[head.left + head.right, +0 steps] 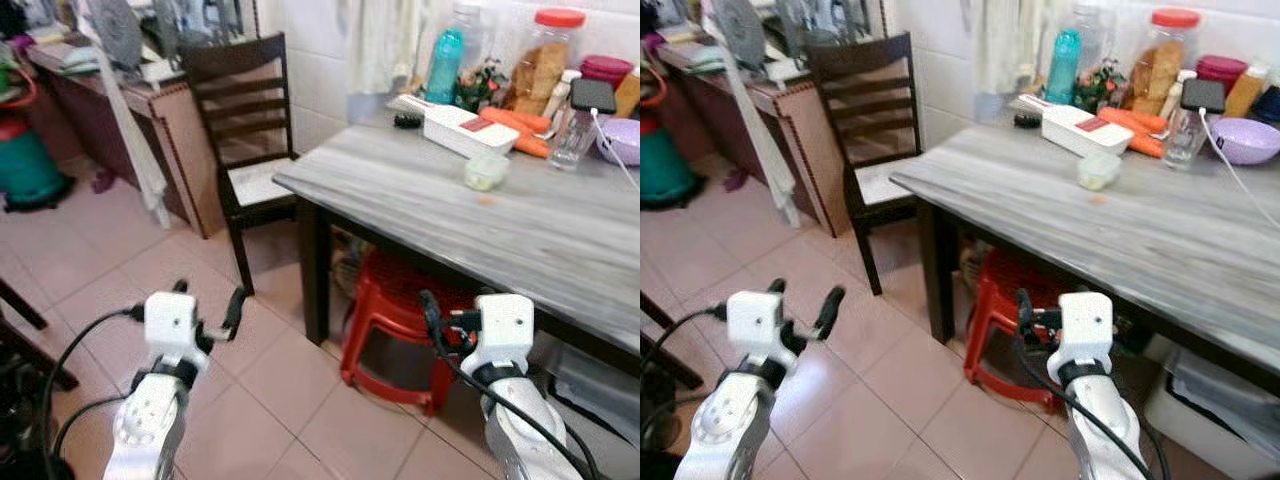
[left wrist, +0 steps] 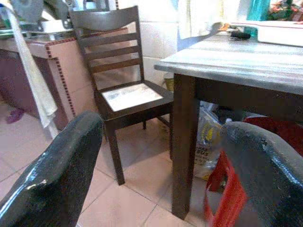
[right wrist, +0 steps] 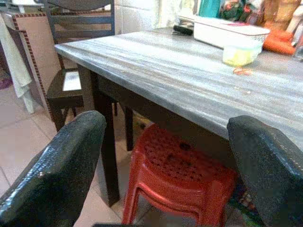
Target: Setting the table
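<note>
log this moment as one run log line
phase: nearing table | left claw: open, empty, over floor | right claw: open, empty, before red stool | chair: at table's end

A lived-in home dining corner, by the look of it. A grey wood-grain table on dark legs [image 1: 480,205] stands on pink floor tiles, with a dark slatted wooden chair [image 1: 245,150] at its end and a red plastic stool [image 1: 395,320] tucked beneath. At the table's far edge, against the white tiled wall, sit orange carrots [image 1: 525,128], a teal bottle [image 1: 444,66] and a red-lidded food jar [image 1: 545,55].
</note>
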Motion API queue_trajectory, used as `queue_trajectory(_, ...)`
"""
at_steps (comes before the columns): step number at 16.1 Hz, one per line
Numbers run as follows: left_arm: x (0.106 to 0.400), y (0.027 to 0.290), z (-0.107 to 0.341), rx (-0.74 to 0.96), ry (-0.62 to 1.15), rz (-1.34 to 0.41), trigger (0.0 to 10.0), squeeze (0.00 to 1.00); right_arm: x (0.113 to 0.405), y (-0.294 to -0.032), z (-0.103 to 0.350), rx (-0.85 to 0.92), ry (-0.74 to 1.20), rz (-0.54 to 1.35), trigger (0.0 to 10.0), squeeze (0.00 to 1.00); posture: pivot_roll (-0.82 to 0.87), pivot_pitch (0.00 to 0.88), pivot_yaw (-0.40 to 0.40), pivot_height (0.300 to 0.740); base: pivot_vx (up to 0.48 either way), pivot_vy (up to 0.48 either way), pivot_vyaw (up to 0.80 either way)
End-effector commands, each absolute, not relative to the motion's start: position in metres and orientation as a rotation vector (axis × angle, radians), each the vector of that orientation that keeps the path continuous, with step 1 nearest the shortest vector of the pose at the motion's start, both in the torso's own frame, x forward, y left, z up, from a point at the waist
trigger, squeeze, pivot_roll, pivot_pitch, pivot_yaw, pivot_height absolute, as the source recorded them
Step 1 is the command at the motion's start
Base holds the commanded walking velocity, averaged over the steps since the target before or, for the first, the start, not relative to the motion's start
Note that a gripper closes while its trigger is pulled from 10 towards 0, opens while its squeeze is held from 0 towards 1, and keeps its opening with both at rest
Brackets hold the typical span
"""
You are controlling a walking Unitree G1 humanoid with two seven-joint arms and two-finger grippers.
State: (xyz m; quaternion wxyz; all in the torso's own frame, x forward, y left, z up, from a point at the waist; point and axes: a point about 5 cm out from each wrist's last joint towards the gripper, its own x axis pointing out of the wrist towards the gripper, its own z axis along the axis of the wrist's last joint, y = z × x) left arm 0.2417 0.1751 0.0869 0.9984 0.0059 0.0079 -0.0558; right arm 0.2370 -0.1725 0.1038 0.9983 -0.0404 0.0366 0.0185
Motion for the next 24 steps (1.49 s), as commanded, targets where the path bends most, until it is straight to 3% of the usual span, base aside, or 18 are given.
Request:
queue_trajectory(1, 0.2428, 0.1753, 0.0924, 0.025, -0.002, -0.105, 10.0, 0.0, 0.2373, -0.1747, 0.1027, -0.075, 0.094, 0.03, 10.0, 0.0, -0.02, 0.0, 0.04, 0.74, 0.0, 0.0, 0.0)
queue_trajectory(6, 0.2482, 0.1703, 0.0977, 0.04, 0.001, -0.105, 10.0, 0.0, 0.2395, -0.1707, 0.1065, -0.023, 0.081, 0.05, 10.0, 0.0, -0.02, 0.0, 0.044, 0.74, 0.0, 0.0, 0.0)
queue_trajectory(12, 0.2491, 0.1726, 0.0972, 0.065, 0.015, -0.084, 10.0, 0.0, 0.2366, -0.1717, 0.1032, -0.016, 0.085, 0.033, 10.0, 0.0, -0.03, 0.0, 0.058, 0.74, 0.0, 0.0, -0.76)
queue_trajectory(24, 0.2512, 0.1724, 0.0993, 0.076, 0.016, -0.067, 10.0, 0.0, 0.2415, -0.1748, 0.1046, 0.0, 0.078, 0.005, 10.0, 0.0, -0.03, 0.0, 0.055, 0.74, -0.04, 0.0, 0.0)
